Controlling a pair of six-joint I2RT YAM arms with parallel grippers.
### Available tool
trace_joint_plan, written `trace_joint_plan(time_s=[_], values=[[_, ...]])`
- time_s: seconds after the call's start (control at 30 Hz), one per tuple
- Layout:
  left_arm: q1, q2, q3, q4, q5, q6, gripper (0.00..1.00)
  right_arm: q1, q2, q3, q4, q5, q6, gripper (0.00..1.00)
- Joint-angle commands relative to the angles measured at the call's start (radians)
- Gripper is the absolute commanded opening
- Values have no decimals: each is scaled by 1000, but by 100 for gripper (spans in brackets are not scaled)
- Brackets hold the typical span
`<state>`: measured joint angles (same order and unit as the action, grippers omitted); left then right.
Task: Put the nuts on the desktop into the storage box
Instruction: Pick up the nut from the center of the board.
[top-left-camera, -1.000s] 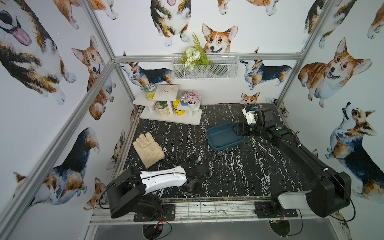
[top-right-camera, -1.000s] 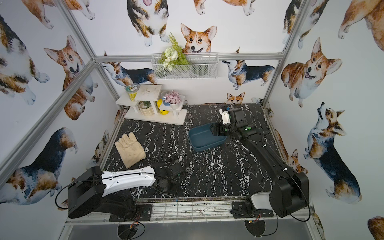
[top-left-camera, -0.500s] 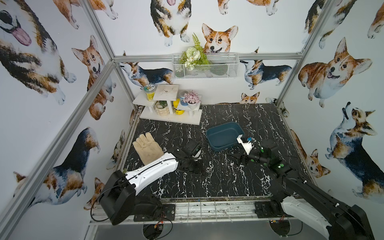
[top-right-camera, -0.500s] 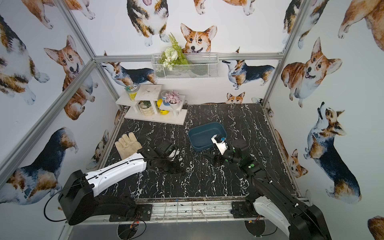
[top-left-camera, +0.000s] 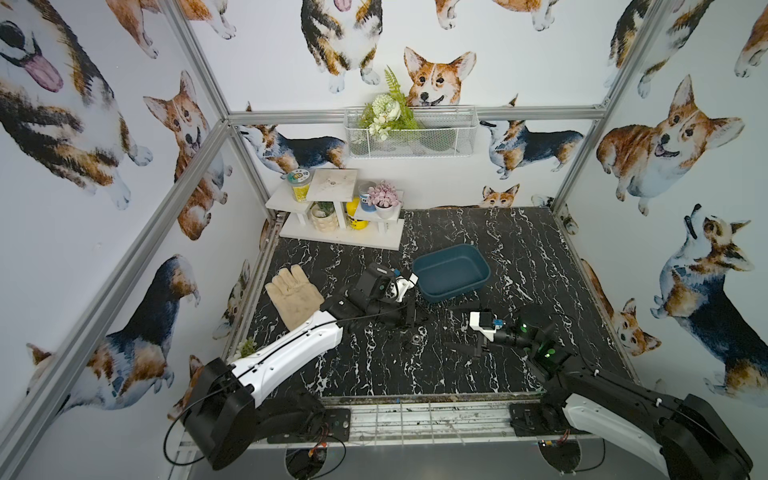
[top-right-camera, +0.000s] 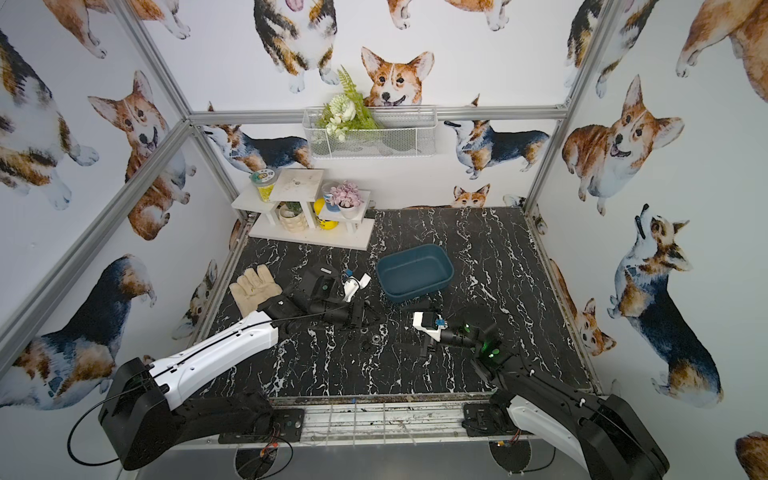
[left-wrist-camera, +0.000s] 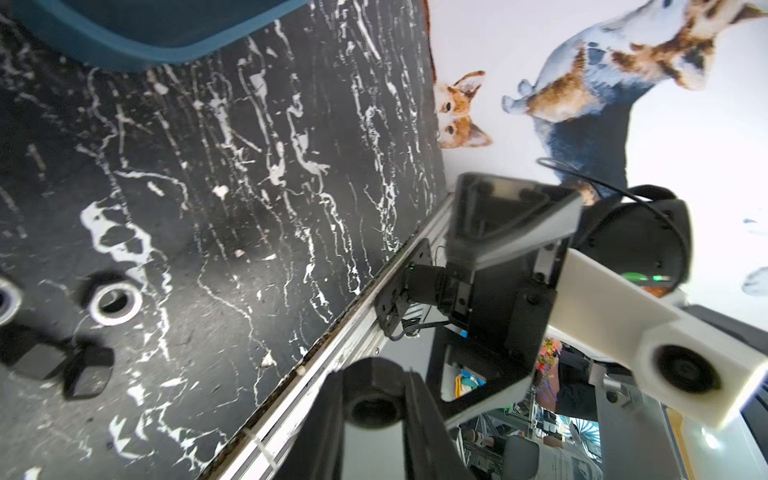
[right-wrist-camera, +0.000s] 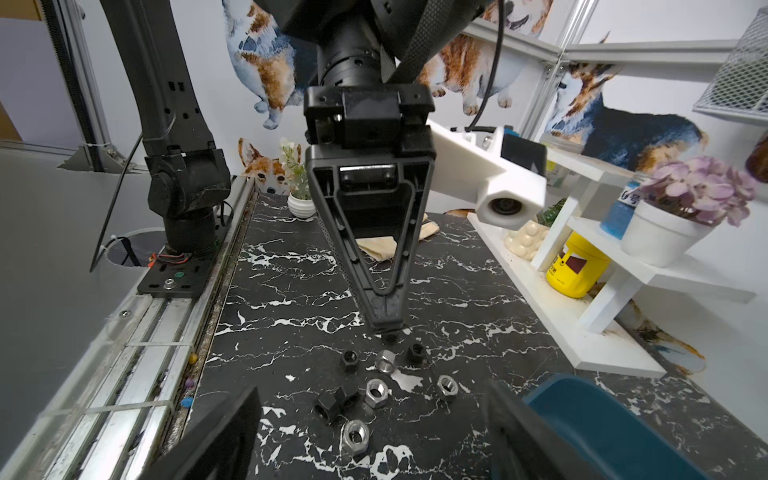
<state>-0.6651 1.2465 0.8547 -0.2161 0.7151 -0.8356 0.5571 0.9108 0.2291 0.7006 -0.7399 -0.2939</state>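
Marbled table (top-left-camera: 540, 257): nuts (right-wrist-camera: 376, 392) lie at seven o'clock of storage box (top-left-camera: 451, 272); left tool (right-wrist-camera: 384, 322) clenched above them, right tool (right-wrist-camera: 372, 401) released.

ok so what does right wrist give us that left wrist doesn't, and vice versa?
Only right wrist: the left gripper head-on, shut, tips at a dark nut; whether it is gripped is unclear. Also the white shelf and glove. Only left wrist: the right wrist camera on its arm. Both: the storage box rim, the desktop, loose nuts.
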Motion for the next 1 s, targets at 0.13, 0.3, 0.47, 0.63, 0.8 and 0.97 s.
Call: trace_joint_plan(time_s=[0.13,0.3,0.47,0.63,0.8,0.97], values=[[-36,-3,5,138,112,-29,12,20,56,3,204,-52,60,84],[-68,14,17,150,123,-29,12,27,86,35,212,-62,68,72],[-68,13,12,165,132,-43,11,26,91,50,214,-76,70,51],[-68,9,7,176,139,-54,12,26,92,61,172,-87,53,33],[-68,10,0,199,151,-68,12,27,98,75,128,-80,25,21],[-67,1,-16,258,172,-107,24,26,101,80,119,-44,23,13]])
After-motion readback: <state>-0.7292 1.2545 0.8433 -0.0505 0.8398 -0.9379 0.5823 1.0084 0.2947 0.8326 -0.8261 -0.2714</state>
